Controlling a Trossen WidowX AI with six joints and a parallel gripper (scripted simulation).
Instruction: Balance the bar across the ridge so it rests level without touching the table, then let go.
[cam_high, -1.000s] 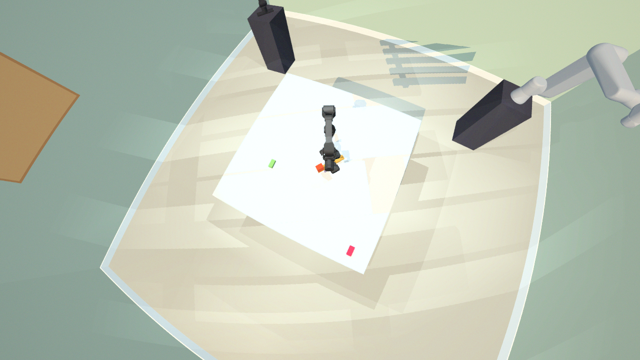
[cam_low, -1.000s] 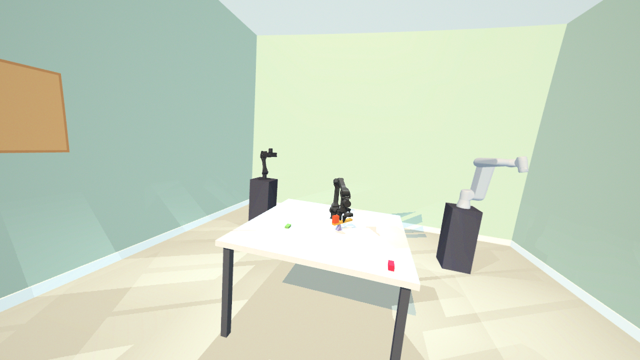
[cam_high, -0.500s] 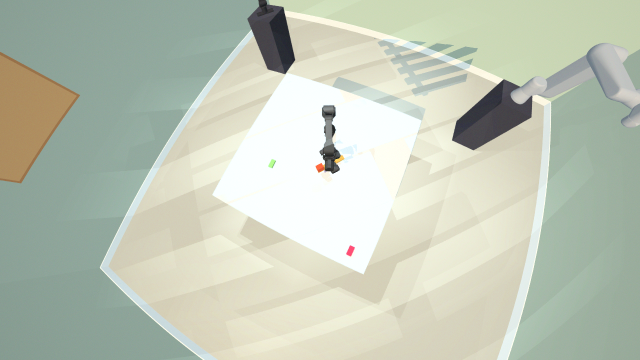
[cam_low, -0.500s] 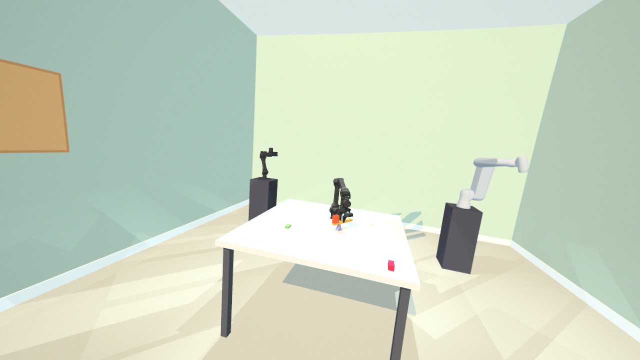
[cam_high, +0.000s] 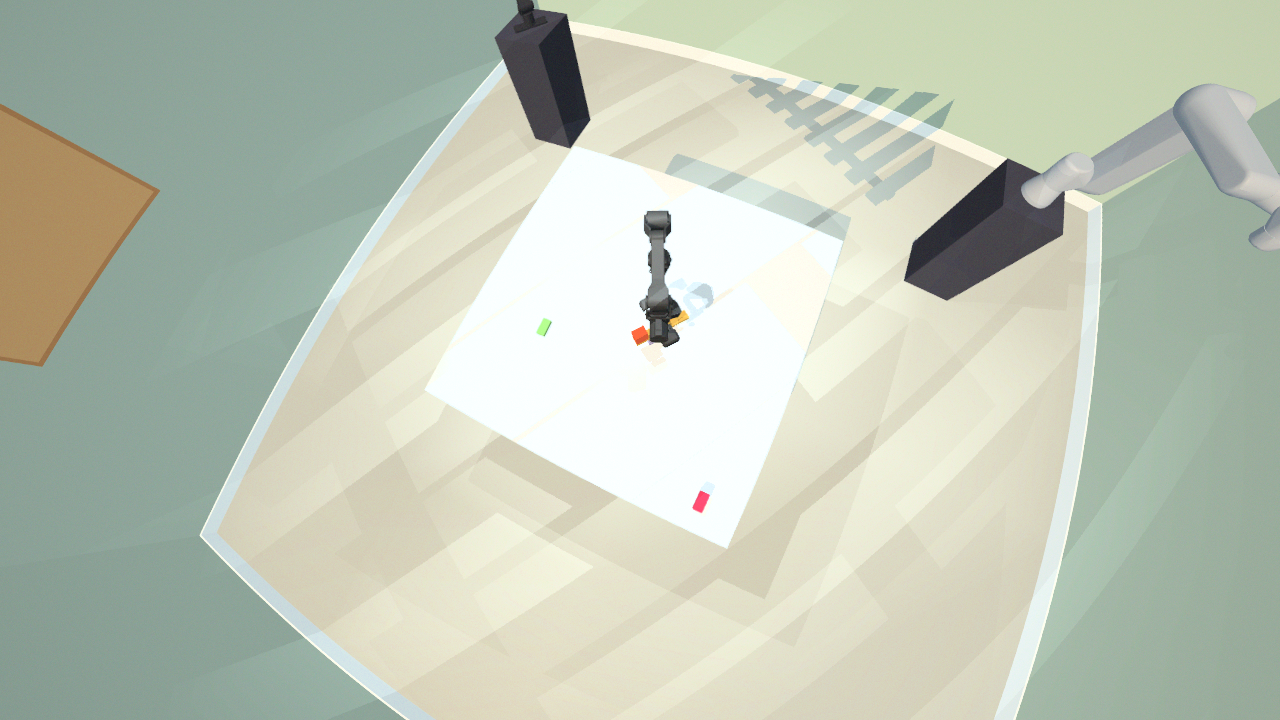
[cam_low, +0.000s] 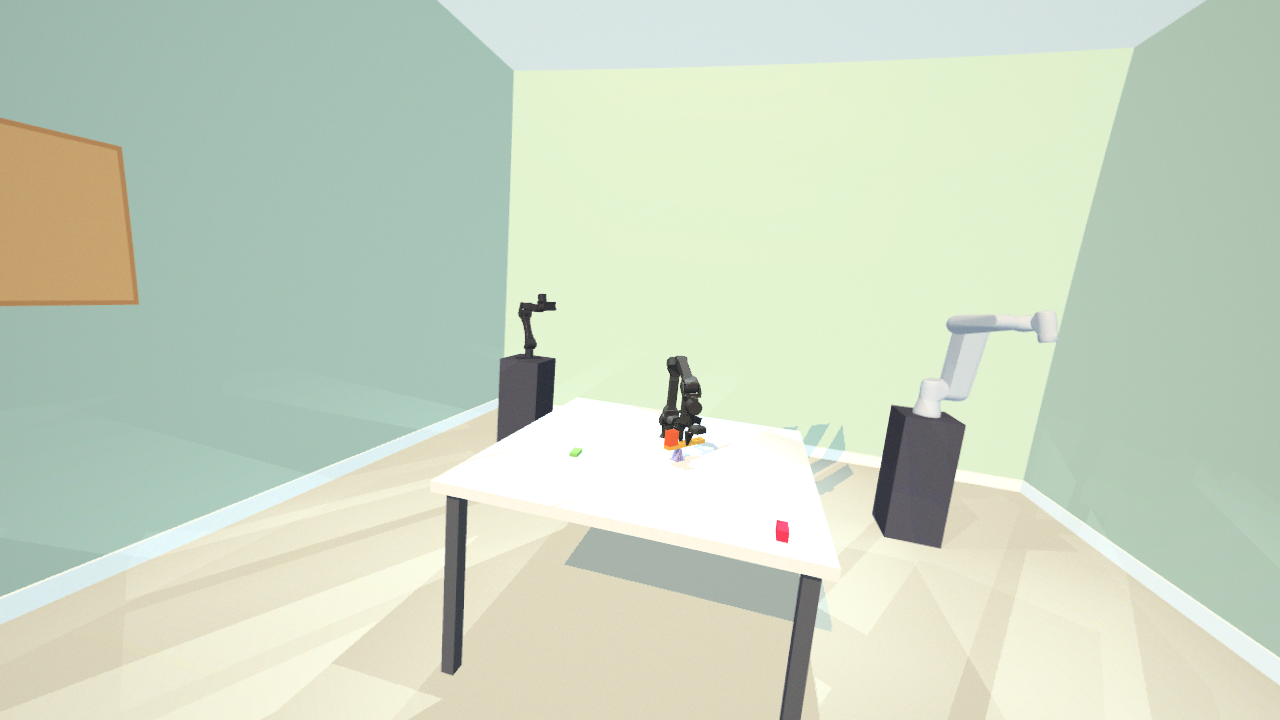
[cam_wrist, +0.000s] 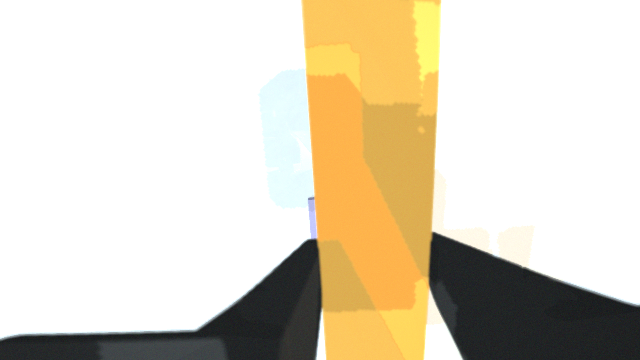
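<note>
The orange bar (cam_high: 680, 317) (cam_low: 698, 442) (cam_wrist: 375, 150) lies between the fingers of my gripper (cam_wrist: 375, 240) (cam_low: 687, 438), which is shut on it. A red-orange block (cam_high: 640, 334) (cam_low: 671, 437) sits on the bar's left end in the top and exterior views. The lavender ridge (cam_low: 677, 455) (cam_wrist: 312, 220) stands on the table under the bar, close to the block end. In the wrist view only a sliver of the ridge shows at the bar's left edge. Whether the bar touches the ridge cannot be told. The arm hides the bar's middle from above.
A small green block (cam_high: 544, 326) (cam_low: 575, 452) lies on the table (cam_high: 554, 394) (cam_low: 572, 492) to the left. A crimson block (cam_high: 700, 501) (cam_low: 782, 531) is near the front right corner. Two other arms stand on dark pedestals (cam_high: 563, 89) (cam_low: 917, 474) beyond the table.
</note>
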